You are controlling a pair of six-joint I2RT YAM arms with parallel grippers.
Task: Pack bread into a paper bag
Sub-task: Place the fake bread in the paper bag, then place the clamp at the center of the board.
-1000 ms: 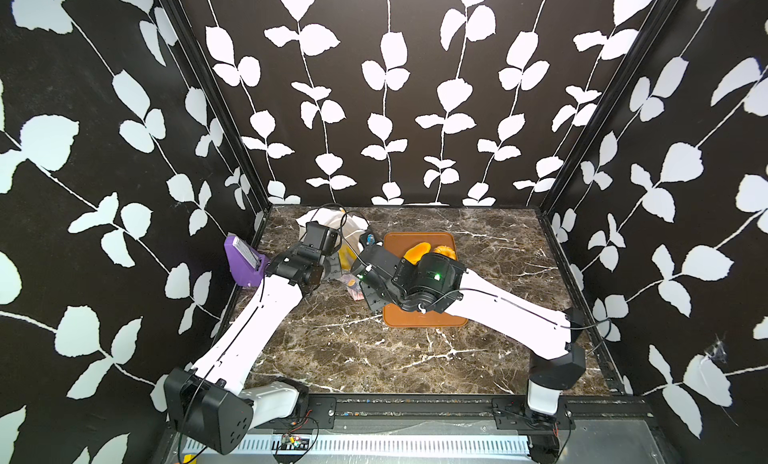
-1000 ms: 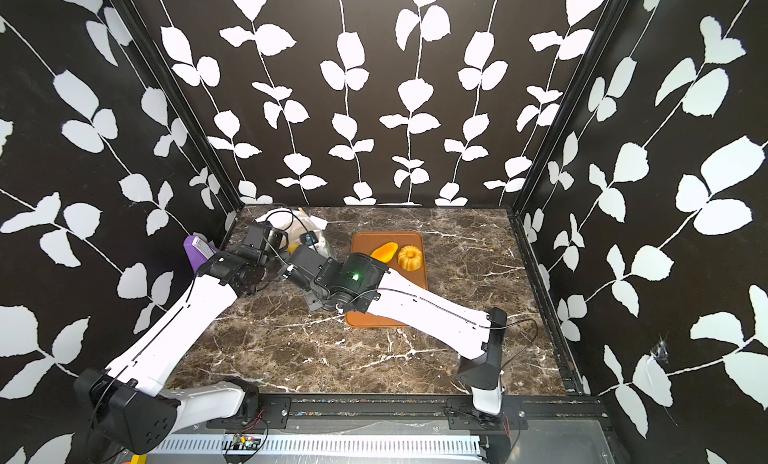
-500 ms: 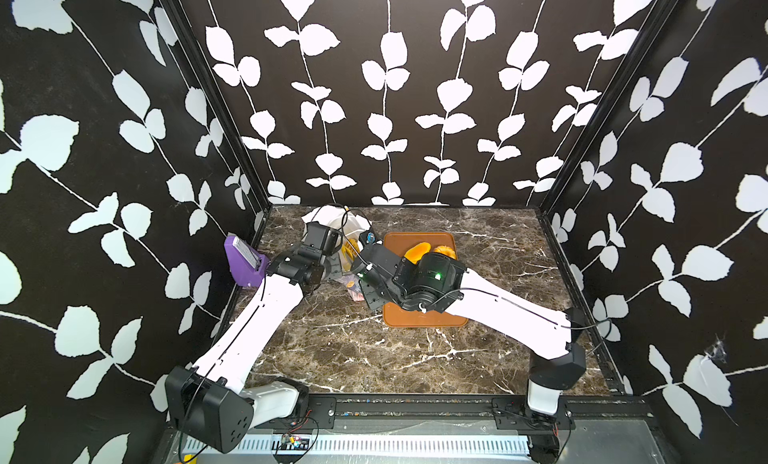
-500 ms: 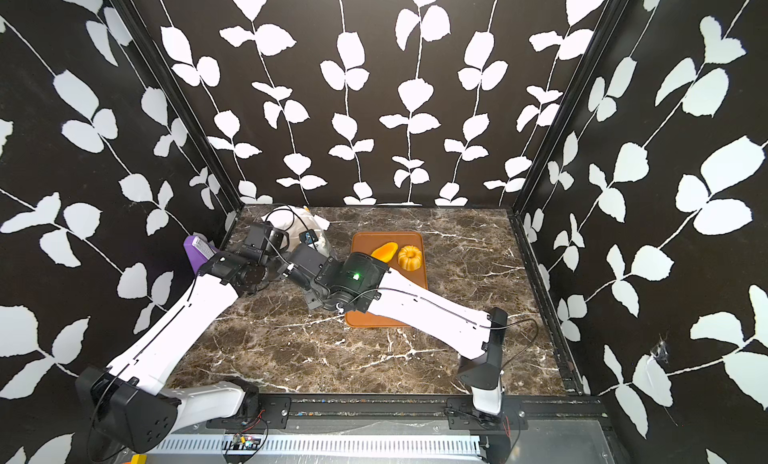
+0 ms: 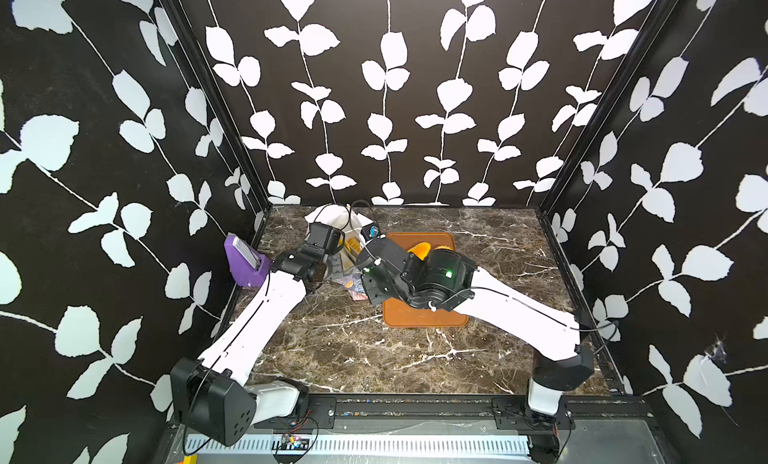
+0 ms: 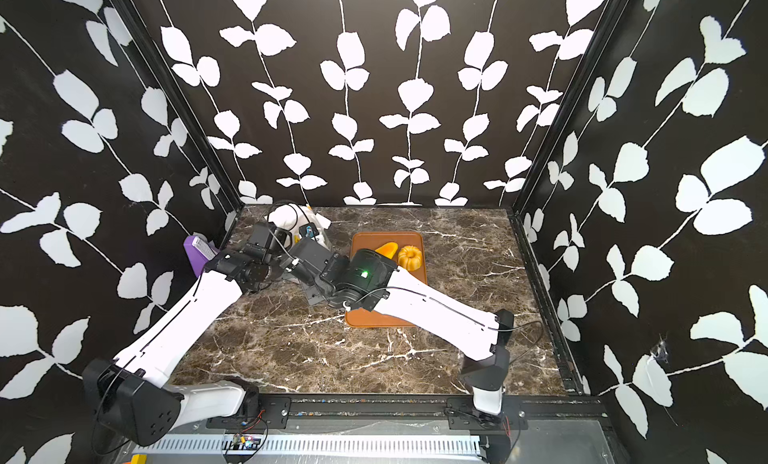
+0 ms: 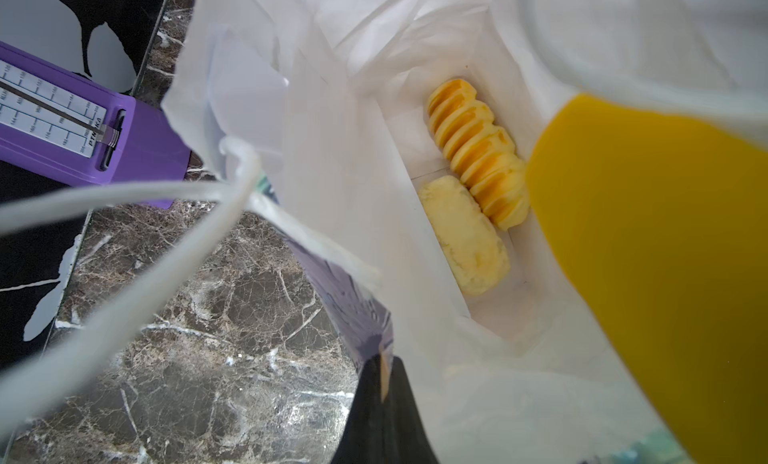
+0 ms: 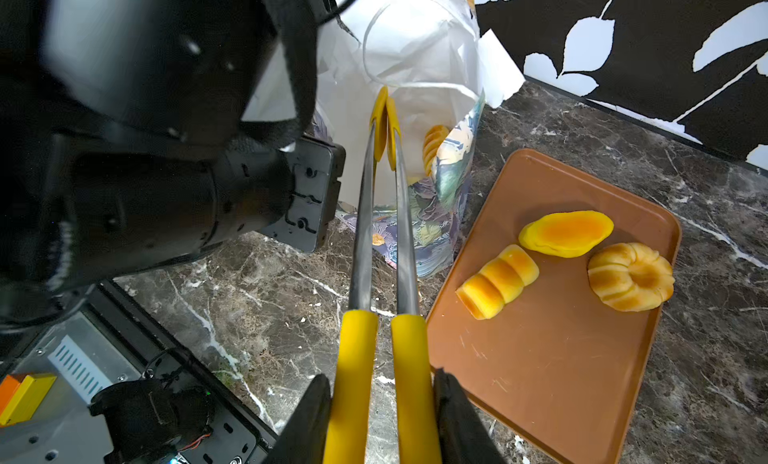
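- Holding the paper bag (image 8: pixel 436 200) upright on the table (image 8: pixel 270 283), the left gripper (image 7: pixel 382 383) has its jaws pinched together on the bag's rim, one on each face of the paper.
- Right gripper (image 8: pixel 382 403): jaws clamped on the yellow handles of the tongs (image 8: pixel 382 233). The tong blades run straight ahead of these jaws, and their tips meet inside the bag's mouth with nothing between them.
- Bread already packed: a ridged loaf and a smooth pale bun lie side by side on the bag's floor, ahead of and below the left jaws.
- Bread left to pack: on the tray (image 8: pixel 540 379), beside the right jaws and on the side away from the left arm, sit the segmented loaf (image 8: pixel 498 281), the oval bun (image 8: pixel 567 233) and the bundt (image 8: pixel 631 277).
- Deciding relation: the segmented loaf lies nearest the tongs, its long axis slanting across their line. The right arm is the nearer one, and the blades would probably need to part and straddle the loaf's short width.
- Purple box (image 7: pixel 137 138): stands apart from the bag, beyond the left jaws.
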